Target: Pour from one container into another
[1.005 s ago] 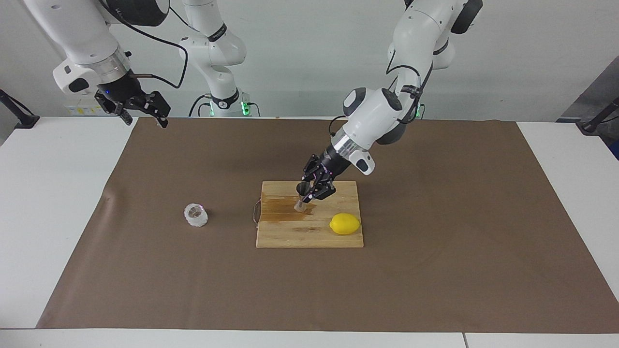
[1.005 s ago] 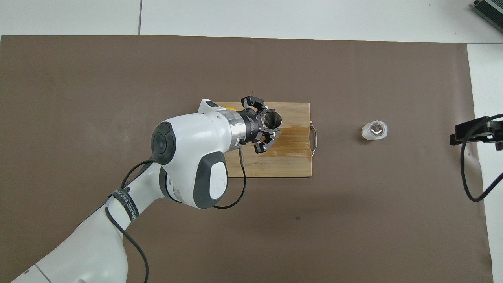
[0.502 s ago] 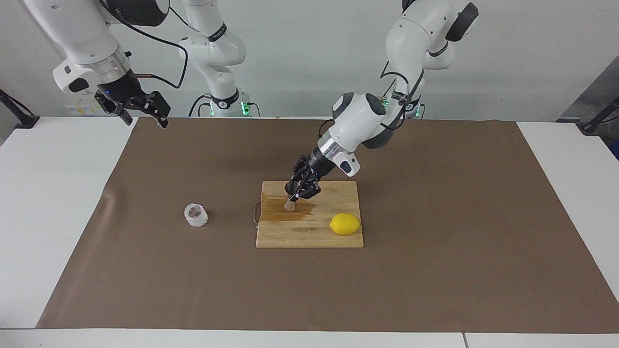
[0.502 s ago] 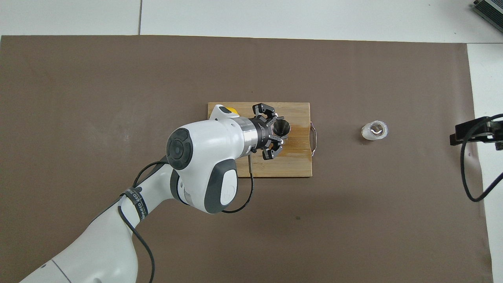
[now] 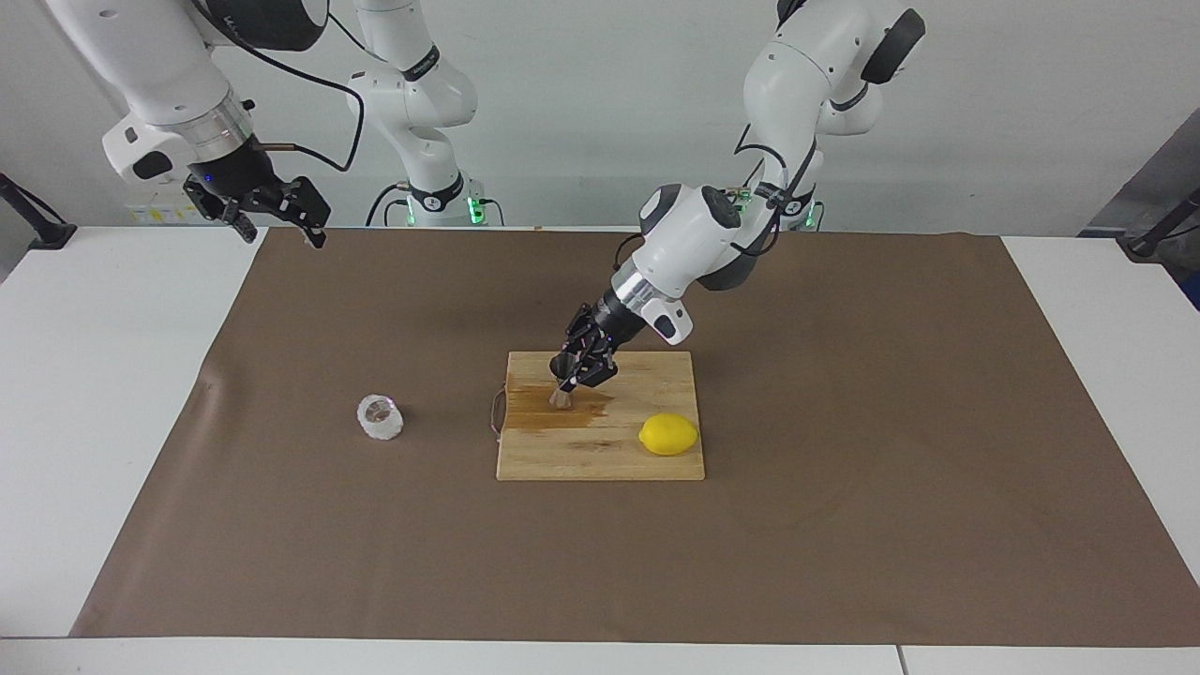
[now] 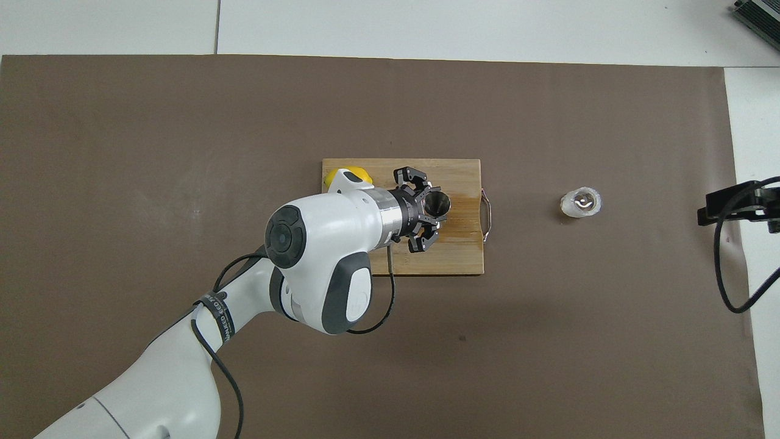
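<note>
Facing view: the left gripper [image 5: 574, 373] was clenched on the steel jigger [image 5: 562, 394], which leaned toward the left arm's end of the counter. Its lower cone rested on, or sat just above, a wet stain on the wooden cutting board [image 5: 600, 455]; contact could not be confirmed. A lemon [image 5: 668, 434] lay on the same board, apart from the jigger. The bumpy glass cup [image 5: 380, 417] stood upright on the brown mat [image 5: 844, 525], well apart from the board, toward the right arm's end. The right gripper [image 5: 281, 214] waited, released, high over the mat's corner.

Overhead view: the jigger [image 6: 437, 204] showed its open upper mouth between the left gripper [image 6: 428, 210] fingertips. The cup [image 6: 581, 203] stood clear of the board's wire handle [image 6: 486, 207]. The right gripper [image 6: 728, 207] appeared at the frame edge.

Handling assessment: the jigger is probably light, rigid and smooth, so it may slip; the narrow waist is the safest hold. The cup is likely fragile; its textured wall should aid a grip across the sides.
</note>
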Motion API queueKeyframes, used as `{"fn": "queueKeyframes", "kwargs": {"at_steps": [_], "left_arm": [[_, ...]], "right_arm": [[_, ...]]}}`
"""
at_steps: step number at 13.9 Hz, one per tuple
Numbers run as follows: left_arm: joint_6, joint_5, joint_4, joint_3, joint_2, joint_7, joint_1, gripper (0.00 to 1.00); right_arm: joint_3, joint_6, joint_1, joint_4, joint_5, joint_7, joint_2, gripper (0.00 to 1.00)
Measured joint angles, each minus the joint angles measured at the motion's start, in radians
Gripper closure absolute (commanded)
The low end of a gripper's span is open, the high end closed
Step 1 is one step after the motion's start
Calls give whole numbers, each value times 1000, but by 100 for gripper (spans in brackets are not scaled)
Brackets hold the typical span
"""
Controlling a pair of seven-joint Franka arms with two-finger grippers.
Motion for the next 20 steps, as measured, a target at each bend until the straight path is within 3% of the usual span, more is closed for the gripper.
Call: {"fn": "queueKeyframes", "kwargs": {"at_steps": [3,4,5,8,9,16,20], "left_arm": [[5,4,-12,0,5,1,-1,98],[9,5,-18,0,6,3,-1,93],[21,6,-24,0,6,4,-2,78],[35,6,-28,-1,6,13,-3,8],[37,6,-29,-1,6,21,-3,0],[30,7,-27,-1,5,38,-3,0],[-118,8,2,-1,-29,39,-1,0]], "right_arm": [[0,0,0,0,0,0,0,0],[0,0,0,0,0,0,0,0],[0,0,0,0,0,0,0,0],[0,0,0,0,0,0,0,0],[0,0,0,0,0,0,0,0],[0,0,0,0,0,0,0,0],[0,0,0,0,0,0,0,0]]}}
